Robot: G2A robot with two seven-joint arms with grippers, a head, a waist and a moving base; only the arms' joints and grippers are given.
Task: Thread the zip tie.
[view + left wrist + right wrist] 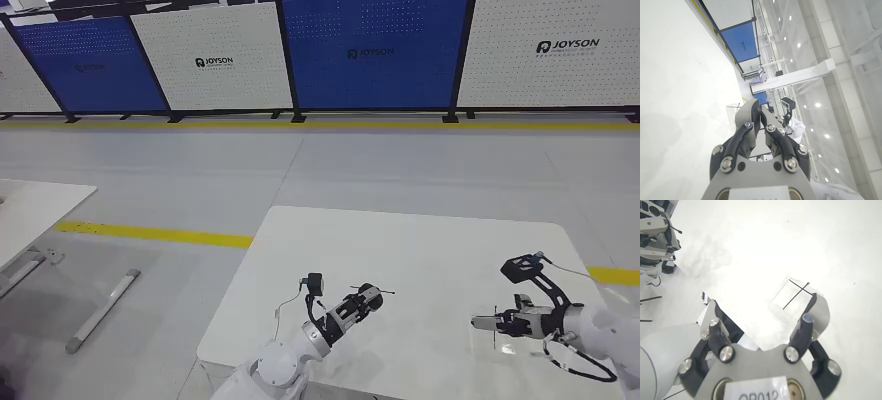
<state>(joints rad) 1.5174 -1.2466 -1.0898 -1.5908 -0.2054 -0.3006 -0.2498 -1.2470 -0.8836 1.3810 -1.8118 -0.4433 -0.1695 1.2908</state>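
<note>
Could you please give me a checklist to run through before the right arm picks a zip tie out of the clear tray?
1. Left gripper shut on the held zip tie: ok.
2. Right gripper open and facing the clear tray: ok.
3. Tray ties separated for a single pick: not ok, two lie crossed.
4. Whether one fingertip of the right gripper touches a tray tie: cannot tell.
5. Grippers well apart over the table: ok.
</note>
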